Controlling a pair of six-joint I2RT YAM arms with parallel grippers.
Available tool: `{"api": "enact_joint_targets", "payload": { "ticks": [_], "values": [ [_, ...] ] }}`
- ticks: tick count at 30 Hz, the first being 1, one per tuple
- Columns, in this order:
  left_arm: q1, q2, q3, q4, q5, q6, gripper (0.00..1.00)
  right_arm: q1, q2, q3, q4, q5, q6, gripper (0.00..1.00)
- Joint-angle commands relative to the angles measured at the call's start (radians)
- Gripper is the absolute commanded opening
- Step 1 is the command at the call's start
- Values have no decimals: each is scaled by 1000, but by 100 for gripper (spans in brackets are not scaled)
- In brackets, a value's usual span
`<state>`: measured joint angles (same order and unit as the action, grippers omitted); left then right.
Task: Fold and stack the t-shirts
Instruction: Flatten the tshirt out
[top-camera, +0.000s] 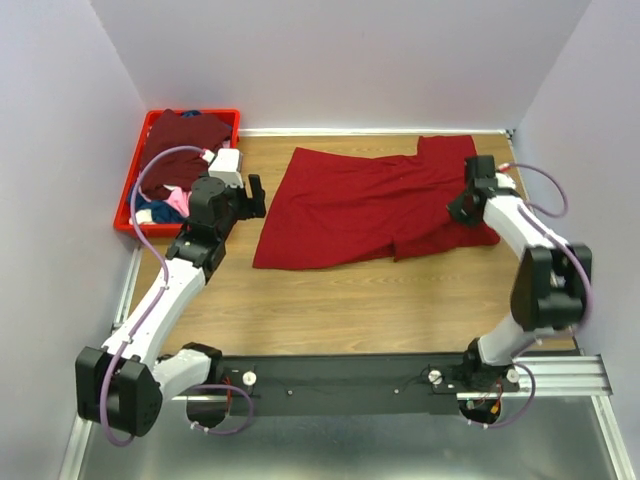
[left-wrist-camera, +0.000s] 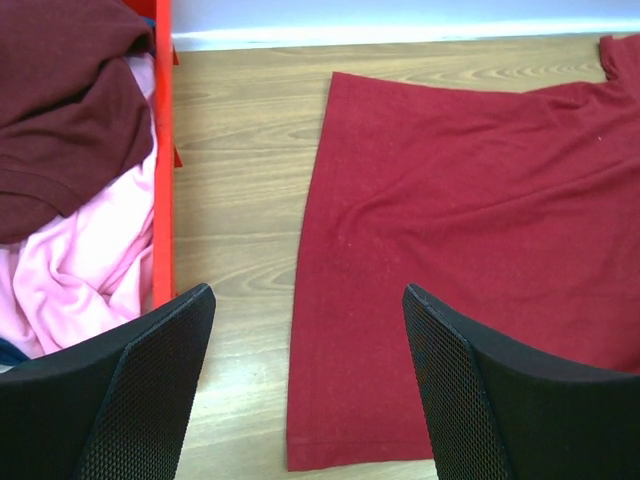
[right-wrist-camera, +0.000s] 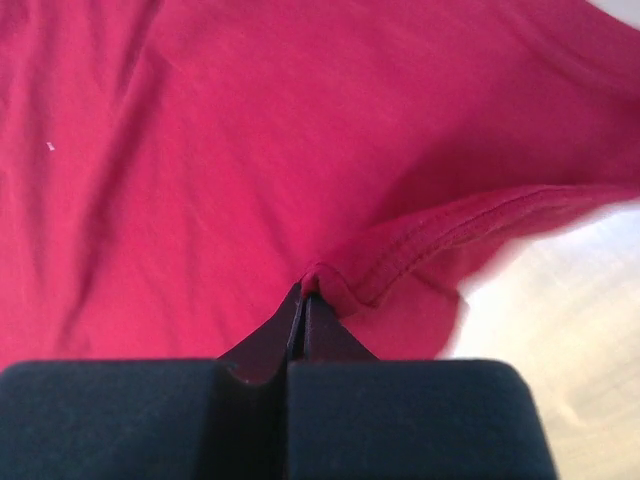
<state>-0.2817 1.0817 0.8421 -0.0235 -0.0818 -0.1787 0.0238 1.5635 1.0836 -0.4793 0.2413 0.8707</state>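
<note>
A bright red t-shirt (top-camera: 360, 205) lies spread flat on the wooden table, its bottom hem toward the left. My right gripper (top-camera: 463, 208) is just above the table at the shirt's right end. In the right wrist view its jaws (right-wrist-camera: 303, 292) are shut on a small pinched fold of the red t-shirt (right-wrist-camera: 200, 150), right beside a stitched hem. My left gripper (top-camera: 256, 192) hovers open over the shirt's left edge; in the left wrist view the gripper (left-wrist-camera: 308, 295) holds nothing, and the red t-shirt's (left-wrist-camera: 480, 250) hem corner lies between and below its fingers. More t-shirts, dark maroon (top-camera: 185, 135) and pink (top-camera: 178, 203), lie bunched in a crate.
The red plastic crate (top-camera: 125, 210) stands at the table's back left corner, its wall (left-wrist-camera: 162, 150) just left of my left gripper, with maroon cloth (left-wrist-camera: 60, 100) over pink cloth (left-wrist-camera: 90, 260) and a bit of blue (top-camera: 155, 213). White walls enclose the table on three sides.
</note>
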Motion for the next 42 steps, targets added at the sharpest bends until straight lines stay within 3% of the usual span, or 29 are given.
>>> {"api": "enact_joint_targets", "payload": {
  "ticks": [1, 7, 10, 13, 14, 15, 17, 18, 22, 28, 34, 42],
  "values": [
    [-2, 15, -3, 19, 42, 24, 84, -5, 241, 236, -7, -57, -93, 1],
    [-4, 34, -3, 17, 63, 25, 84, -5, 501, 571, -8, -45, -165, 2],
    [-5, 44, -2, 17, 66, 28, 84, -5, 590, 656, -8, -82, -229, 10],
    [-7, 52, -1, 19, 74, 25, 83, -5, 603, 697, -8, -125, -298, 29],
    [-5, 53, -1, 17, 74, 25, 83, -5, 583, 688, -7, -129, -306, 51],
    [-7, 52, -3, 16, 74, 25, 83, -5, 531, 641, -7, -123, -309, 60],
    [-7, 55, -2, 16, 74, 25, 83, -5, 472, 575, -2, -79, -317, 76],
    [-7, 53, -3, 16, 74, 24, 84, -7, 399, 497, 2, -51, -320, 78],
    [-8, 55, 0, 14, 76, 19, 83, -21, 233, 258, 65, -89, -326, 80],
    [-10, 60, 0, 13, 76, 16, 83, -156, 113, -34, 350, -371, -320, 74],
    [-11, 63, -1, 13, 76, 18, 83, -211, 150, -114, 521, -531, -341, 73],
    [-14, 75, 0, 13, 77, 19, 83, -237, 181, -145, 651, -583, -351, 72]
  ]
}}
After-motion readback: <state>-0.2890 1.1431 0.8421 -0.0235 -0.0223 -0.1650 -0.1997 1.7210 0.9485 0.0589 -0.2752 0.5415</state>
